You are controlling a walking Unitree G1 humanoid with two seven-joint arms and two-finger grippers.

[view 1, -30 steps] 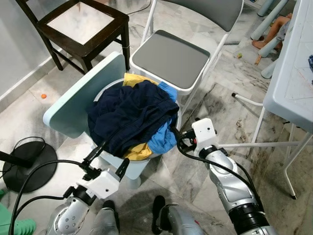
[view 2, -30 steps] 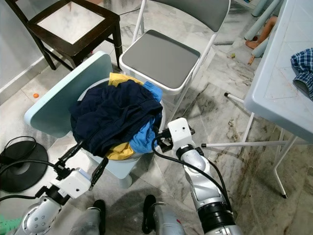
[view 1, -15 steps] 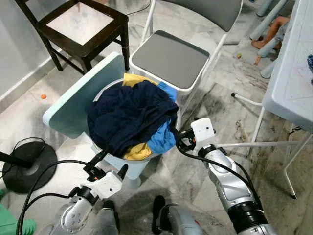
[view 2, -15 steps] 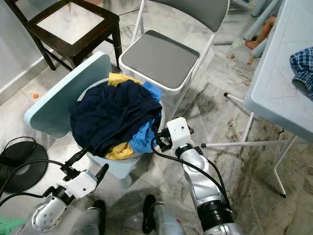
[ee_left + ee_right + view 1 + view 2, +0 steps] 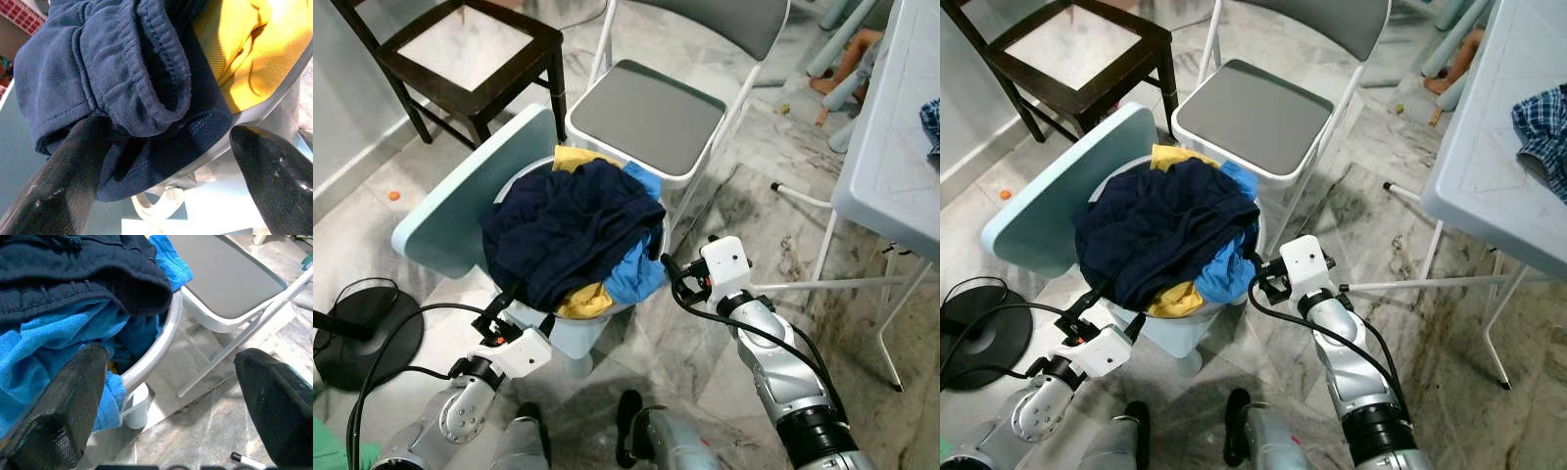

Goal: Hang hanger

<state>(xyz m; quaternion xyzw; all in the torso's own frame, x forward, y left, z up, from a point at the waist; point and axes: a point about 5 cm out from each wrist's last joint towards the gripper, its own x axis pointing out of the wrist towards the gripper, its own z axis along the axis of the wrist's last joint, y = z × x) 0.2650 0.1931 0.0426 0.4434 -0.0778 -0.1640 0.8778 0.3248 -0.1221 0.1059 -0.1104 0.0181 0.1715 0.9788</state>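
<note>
- Left gripper (image 5: 522, 311), jaws spread, touches the dark blue cloth (image 5: 570, 225) at the round white basket's (image 5: 1160, 333) front rim
- Right gripper (image 5: 668, 271), jaws spread, sits beside the basket's right rim
- I cannot tell where the hanger is

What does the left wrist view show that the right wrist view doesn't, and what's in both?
Left wrist view: yellow cloth under the navy garment's folded cuff, between the left pincer fingers, which are open. Right wrist view: bright blue cloth spilling over the rim, the grey folding chair seat and marble floor, framed by the open right pincer. Both: the navy garment and the basin's grey rim.
</note>
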